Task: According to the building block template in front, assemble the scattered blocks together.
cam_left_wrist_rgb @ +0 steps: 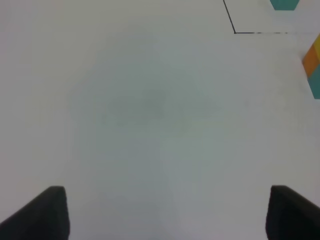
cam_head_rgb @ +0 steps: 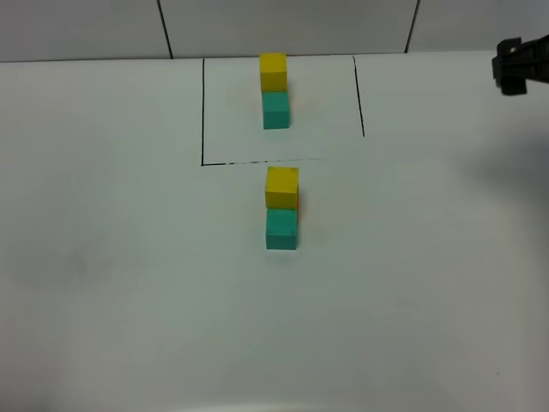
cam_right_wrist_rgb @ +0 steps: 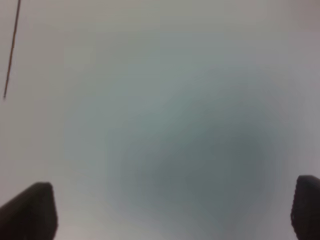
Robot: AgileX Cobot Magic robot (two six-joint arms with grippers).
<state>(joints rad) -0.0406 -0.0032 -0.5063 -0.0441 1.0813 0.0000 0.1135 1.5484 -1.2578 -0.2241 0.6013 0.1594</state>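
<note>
The building block template, a yellow cube (cam_head_rgb: 274, 71) joined to a teal cube (cam_head_rgb: 275, 110), sits inside the drawn black outline (cam_head_rgb: 203, 112) at the back. In front of it the scattered blocks are together: a yellow cube (cam_head_rgb: 281, 187) touching a teal cube (cam_head_rgb: 281, 229), with a sliver of the orange cube (cam_head_rgb: 298, 206) showing at their right side. The orange cube (cam_left_wrist_rgb: 311, 59) also shows at the edge of the left wrist view. My left gripper (cam_left_wrist_rgb: 167, 200) is open and empty over bare table. My right gripper (cam_head_rgb: 513, 67) is open and empty at the far right.
The white table (cam_head_rgb: 129, 283) spreads around the blocks. A tiled wall (cam_head_rgb: 86, 26) runs along the back edge. The left arm does not show in the exterior high view.
</note>
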